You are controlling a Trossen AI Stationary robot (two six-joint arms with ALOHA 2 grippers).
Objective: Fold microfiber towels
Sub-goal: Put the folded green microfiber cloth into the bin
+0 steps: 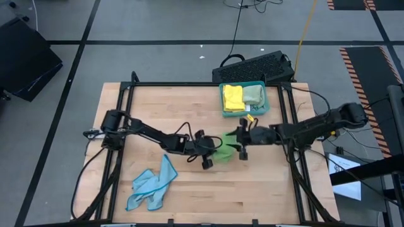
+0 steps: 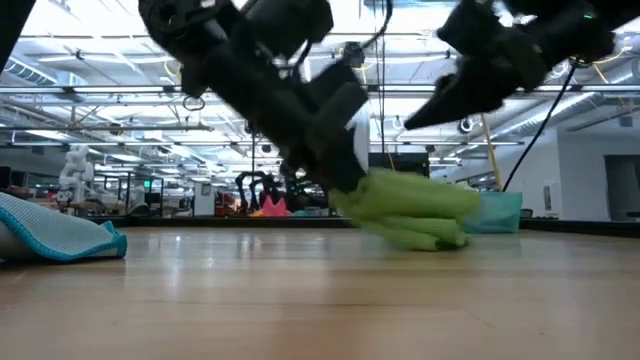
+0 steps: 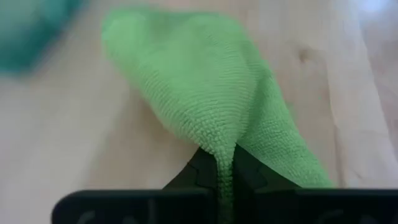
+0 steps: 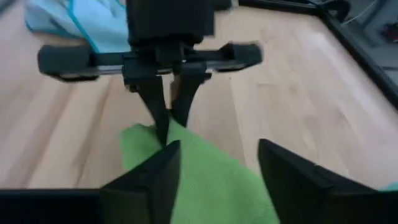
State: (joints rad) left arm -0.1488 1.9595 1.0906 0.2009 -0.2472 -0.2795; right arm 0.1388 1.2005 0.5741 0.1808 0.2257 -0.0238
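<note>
I see bare wood across the upper left of the table [image 1: 158, 104] and along its lower right, so a gripper could pass there. The middle is blocked: the left gripper [image 1: 211, 151] and right gripper [image 1: 242, 142] meet over the bright green towel [image 1: 224, 149]. The light blue towel [image 1: 151, 184] fills the lower left, and the teal tray [image 1: 261, 84] crowds the upper right.

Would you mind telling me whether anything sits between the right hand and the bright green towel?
Nothing visible does. The right hand is open directly over the bright green towel, and the left hand is shut on its far edge, not between them.
</note>
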